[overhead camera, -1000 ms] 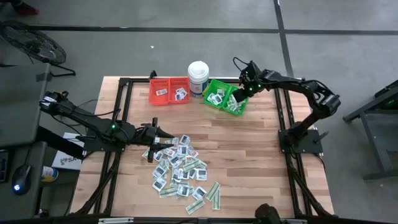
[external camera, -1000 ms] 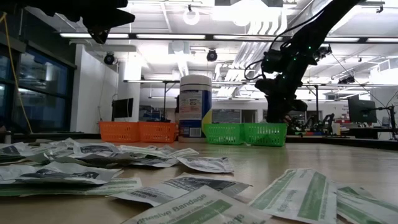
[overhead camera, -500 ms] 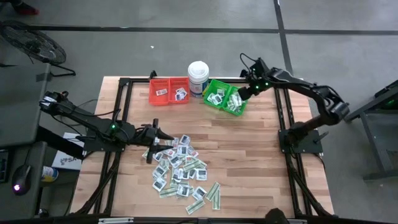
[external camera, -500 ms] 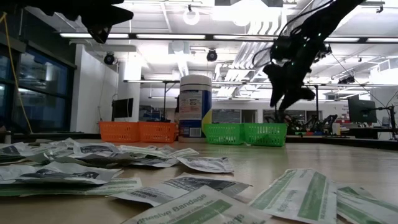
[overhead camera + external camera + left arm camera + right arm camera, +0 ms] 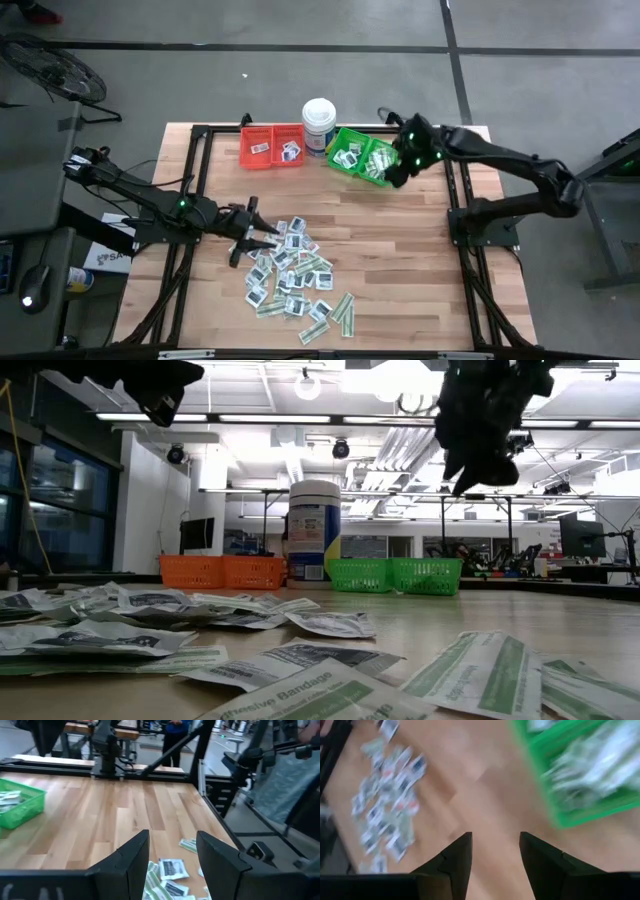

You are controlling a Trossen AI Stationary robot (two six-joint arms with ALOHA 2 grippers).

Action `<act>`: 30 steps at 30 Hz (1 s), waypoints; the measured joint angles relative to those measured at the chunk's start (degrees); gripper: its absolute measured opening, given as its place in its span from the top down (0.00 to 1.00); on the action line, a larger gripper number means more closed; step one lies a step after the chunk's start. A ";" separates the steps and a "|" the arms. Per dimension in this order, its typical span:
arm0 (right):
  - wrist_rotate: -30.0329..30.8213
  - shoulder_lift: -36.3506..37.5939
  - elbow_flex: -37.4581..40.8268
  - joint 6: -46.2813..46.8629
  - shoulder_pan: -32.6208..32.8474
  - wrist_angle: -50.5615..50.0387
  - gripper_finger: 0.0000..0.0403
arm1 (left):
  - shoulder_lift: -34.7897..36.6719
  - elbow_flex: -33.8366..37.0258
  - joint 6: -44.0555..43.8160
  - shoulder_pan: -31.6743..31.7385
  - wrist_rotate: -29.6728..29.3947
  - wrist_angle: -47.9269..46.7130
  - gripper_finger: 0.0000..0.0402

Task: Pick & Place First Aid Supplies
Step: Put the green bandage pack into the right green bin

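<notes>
- Left claw (image 5: 262,232), fingers spread and empty, hovers at the far-left edge of the heap of small flat first aid packets (image 5: 290,272) on the pale wooden table (image 5: 420,260).
- Likely step: picking one packet. Best to go for an edge piece lying alone, come down with one finger either side of its short width, and avoid overlapped neighbours.
- Right claw (image 5: 398,172), fingers apart with nothing between them, hangs just beside the green plastic bin (image 5: 364,157), which already holds packets.
- Packets lie flat, pointing every which way; no common heading.
- Long green-and-white strips (image 5: 342,313) at the heap's near end run diagonally.
</notes>
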State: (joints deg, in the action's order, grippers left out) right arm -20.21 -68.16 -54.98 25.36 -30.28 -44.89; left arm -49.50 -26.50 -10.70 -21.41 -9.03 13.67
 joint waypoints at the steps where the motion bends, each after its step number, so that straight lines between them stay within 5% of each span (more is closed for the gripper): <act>1: 0.30 0.22 0.00 1.88 2.78 -0.08 0.61 | 0.01 0.00 0.02 0.00 0.72 -0.14 0.60; 13: 19.93 -0.86 0.00 25.42 35.36 5.82 0.63 | 0.00 0.00 1.82 0.00 5.79 -0.26 0.60; 21: 23.29 -9.45 0.00 31.59 50.27 13.66 0.62 | 0.00 0.00 2.97 -0.02 7.31 -0.35 0.60; 30: 23.28 -22.75 0.00 28.44 58.12 29.38 0.61 | 0.00 0.00 1.38 -0.02 9.58 -0.32 0.60</act>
State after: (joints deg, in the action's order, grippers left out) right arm 3.07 -90.92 -54.98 53.81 27.84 -15.51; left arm -49.50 -26.50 -9.32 -21.43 0.56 13.34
